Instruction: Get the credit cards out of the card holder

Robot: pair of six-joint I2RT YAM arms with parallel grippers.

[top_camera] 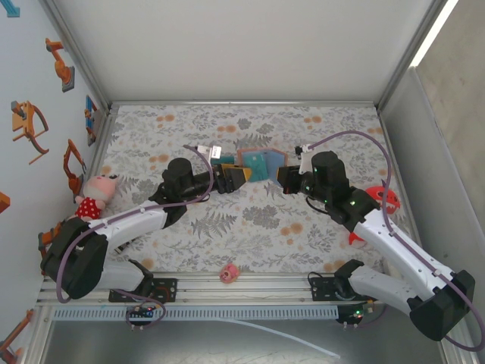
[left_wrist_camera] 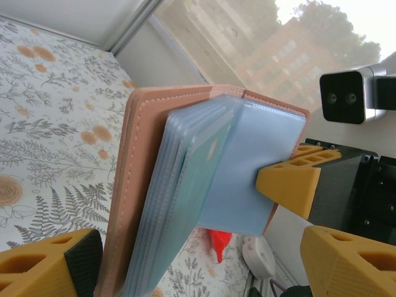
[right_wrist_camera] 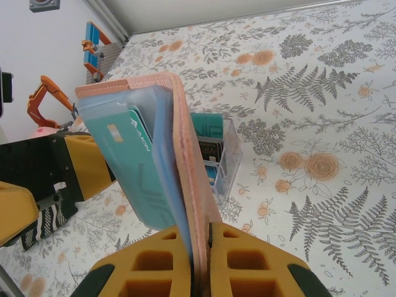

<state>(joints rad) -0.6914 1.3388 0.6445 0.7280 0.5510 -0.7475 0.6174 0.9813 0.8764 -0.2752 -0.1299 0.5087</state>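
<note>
Right gripper [right_wrist_camera: 201,263]: jaws clamped on the lower edge of the card holder [right_wrist_camera: 179,142], which is held upright and fanned open over the floral table [right_wrist_camera: 322,93]. Teal credit card [right_wrist_camera: 137,162]: seated in an inner pocket. Left gripper [left_wrist_camera: 198,266]: jaws spread, flanking the pocket leaves.

Robot lab test cell, not a home: alu-profile frame [top_camera: 78,53] w/ white panel walls [top_camera: 242,45], floral cloth [top_camera: 250,227] over the bench, robot-arm stickers [top_camera: 59,64] on left wall, mounting rail [top_camera: 273,284] at near edge.
</note>
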